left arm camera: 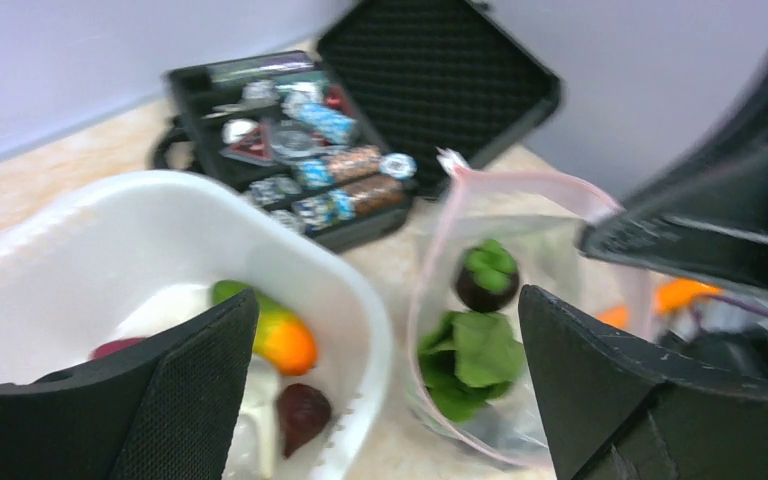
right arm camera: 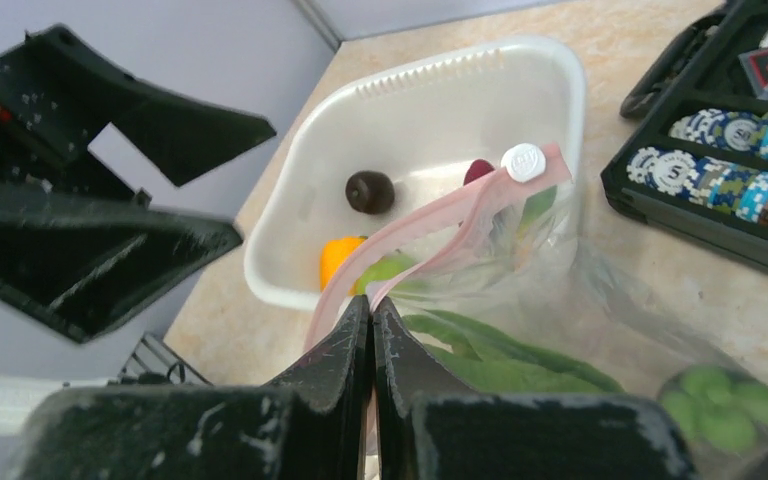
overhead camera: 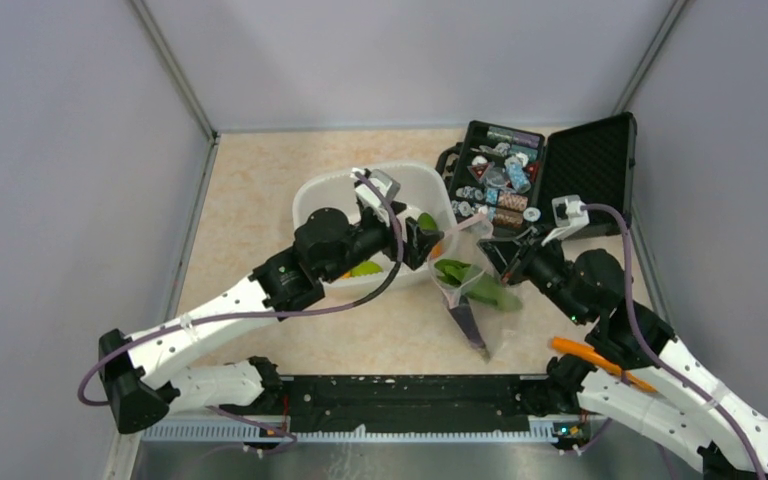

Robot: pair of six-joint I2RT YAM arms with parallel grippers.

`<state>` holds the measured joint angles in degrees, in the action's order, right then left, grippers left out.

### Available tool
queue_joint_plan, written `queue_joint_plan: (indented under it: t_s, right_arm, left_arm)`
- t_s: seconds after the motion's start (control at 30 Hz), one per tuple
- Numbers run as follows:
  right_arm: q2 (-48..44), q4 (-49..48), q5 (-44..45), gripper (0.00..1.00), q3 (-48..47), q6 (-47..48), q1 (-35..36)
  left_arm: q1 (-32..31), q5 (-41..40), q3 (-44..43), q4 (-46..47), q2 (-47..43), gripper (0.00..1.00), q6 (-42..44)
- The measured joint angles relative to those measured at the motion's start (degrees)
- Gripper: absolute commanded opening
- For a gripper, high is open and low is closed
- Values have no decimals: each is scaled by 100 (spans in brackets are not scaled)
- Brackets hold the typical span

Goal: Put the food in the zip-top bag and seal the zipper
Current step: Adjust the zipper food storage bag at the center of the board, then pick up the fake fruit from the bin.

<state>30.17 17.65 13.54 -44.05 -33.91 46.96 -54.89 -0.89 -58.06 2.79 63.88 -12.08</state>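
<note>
Bag (overhead camera: 495,322) pinched at its mouth, just right of the white tub (overhead camera: 310,195)

Top view: the bag stands on the surface (overhead camera: 250,170) against the tub's right side, with a leafy green (overhead camera: 485,288) and an eggplant (overhead camera: 468,322) inside. The right tool (overhead camera: 488,250) is at its top edge and the left tool (overhead camera: 422,240) hangs over the tub's right rim. Left wrist: that tool's fingers are spread wide, holding nothing, and an orange-green fruit (left arm camera: 280,335) lies in the tub. Right wrist: fingers pressed together on the pink zipper (right arm camera: 430,225), which gapes open toward the tub.

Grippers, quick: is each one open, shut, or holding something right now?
Left gripper: open, holding nothing.
Right gripper: shut on the zip-top bag, pinching it at its mouth edge.
</note>
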Motion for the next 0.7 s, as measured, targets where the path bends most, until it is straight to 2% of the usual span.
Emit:
queue_joint_plan:
  t_s: [0.13,0.23,0.3,0.4,0.5,0.7]
  right_arm:
    - [109,-13,-361,0,-142,428,0]
    - [26,15,-527,0,-328,726,0]
    - [-20,26,-551,0,-485,885,0]
    - [-105,94,-514,0,-654,1038,0]
    - [-92,166,-444,0,-697,1080,0]
    - [-55,223,-422,0,-560,1025,0]
  left_arm:
    - [140,-1005,39,-142,-103,99,17]
    - [658,-1405,111,-450,-116,99,-122]
    - [1279,-1458,210,-688,-116,99,-310]
    - [1875,-1547,334,-964,-98,99,-409]
    - [2168,-1419,306,-1226,101,99,-411]
    - [2518,-1172,-114,-1744,1204,99,-420]
